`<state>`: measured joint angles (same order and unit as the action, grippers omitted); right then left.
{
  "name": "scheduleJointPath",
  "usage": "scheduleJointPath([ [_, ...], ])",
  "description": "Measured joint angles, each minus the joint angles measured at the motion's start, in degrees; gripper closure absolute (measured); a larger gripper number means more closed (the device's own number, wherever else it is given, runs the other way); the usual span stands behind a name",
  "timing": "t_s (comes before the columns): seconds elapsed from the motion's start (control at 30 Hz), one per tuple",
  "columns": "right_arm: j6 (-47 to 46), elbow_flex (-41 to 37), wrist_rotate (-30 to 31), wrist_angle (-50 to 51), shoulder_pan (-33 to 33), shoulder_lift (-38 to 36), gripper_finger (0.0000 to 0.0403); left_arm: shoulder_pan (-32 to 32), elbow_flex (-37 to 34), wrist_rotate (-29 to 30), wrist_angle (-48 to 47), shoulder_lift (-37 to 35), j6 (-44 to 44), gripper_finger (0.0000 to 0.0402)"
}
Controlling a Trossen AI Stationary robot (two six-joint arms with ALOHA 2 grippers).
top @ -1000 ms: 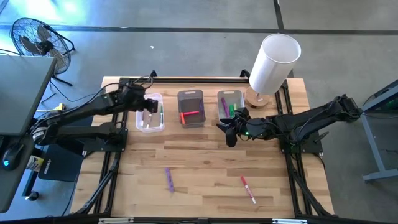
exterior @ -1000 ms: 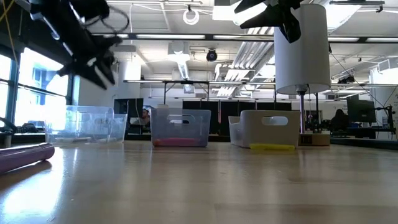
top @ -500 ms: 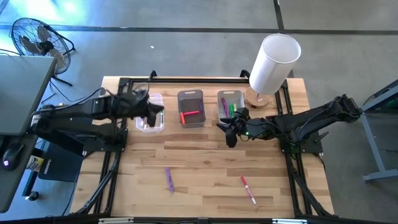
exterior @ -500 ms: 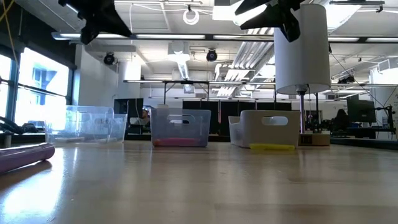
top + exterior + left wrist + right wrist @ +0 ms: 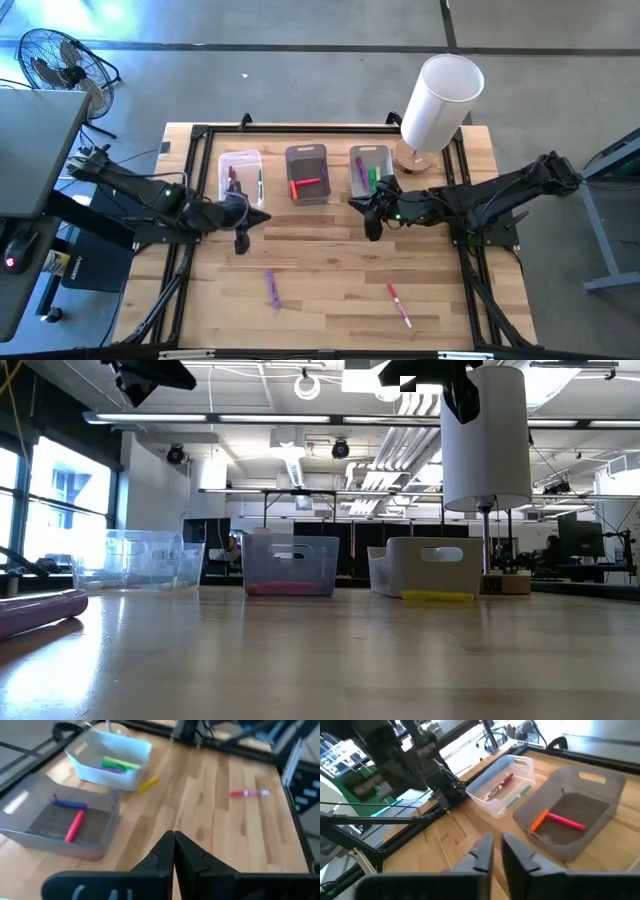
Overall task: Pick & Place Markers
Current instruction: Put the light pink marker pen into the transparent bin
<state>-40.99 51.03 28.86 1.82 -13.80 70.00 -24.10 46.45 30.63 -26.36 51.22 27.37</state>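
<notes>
Planked pale wood makes up the table (image 5: 330, 260), its smooth boards framed by black rails, and a tall white cylinder (image 5: 440, 100) stands on a round wooden base at the far right corner, clear of the work. Three small rectangular bins sit in a row along the far edge, apparently as sorting targets: a clear bin (image 5: 240, 178) holding red and green markers, a smoky grey bin (image 5: 307, 175) holding red, orange and blue-purple ones, and a white bin (image 5: 370, 168) with green and purple ones. The left gripper (image 5: 243, 238) hangs over bare wood just in front of the clear bin, its dark fingers pressed together on nothing; the right gripper (image 5: 373, 228) hovers just in front of the white bin, fingers nearly together and empty too. Loose markers lie nearer the front, likely the next picks: a purple marker (image 5: 272, 288) and a slim red-and-white marker (image 5: 399, 305), well apart.
</notes>
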Motion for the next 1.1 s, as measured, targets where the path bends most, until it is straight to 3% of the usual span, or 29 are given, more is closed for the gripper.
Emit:
scheduleJointPath([
  [0.13,-0.46,1.65,2.27,0.94,-2.08,0.58,0.0389,-0.73,-2.77,-0.02,0.43,0.39,-0.15,0.0401],
  [0.27,-2.28,7.26,5.17,8.28,-5.09,2.73,0.0399,-0.71,-5.76,-0.65,0.90,-2.23,0.32,0.0401],
  [0.47,-12.83,22.91,5.03,34.15,-8.02,12.01,0.0402,-0.71,-8.98,-2.40,2.31,-6.67,0.48,0.0401],
  [0.6,-23.91,34.74,-1.37,52.90,-9.20,21.13,0.0402,-0.69,-10.02,-2.56,2.06,-8.08,0.05,0.0401],
  [0.77,-36.90,45.22,-14.63,70.39,-11.21,32.11,0.0403,-0.69,-10.31,-5.05,2.25,-8.33,0.04,0.0401],
  [0.93,-45.51,46.97,-27.04,73.05,-14.77,38.56,0.0396,-0.69,-10.31,-8.47,2.23,-8.33,0.09,0.0401],
  [1.1,-53.51,43.98,-30.18,72.28,-18.62,41.17,0.0365,-0.69,-10.31,-9.22,2.20,-8.35,0.02,0.0401],
])
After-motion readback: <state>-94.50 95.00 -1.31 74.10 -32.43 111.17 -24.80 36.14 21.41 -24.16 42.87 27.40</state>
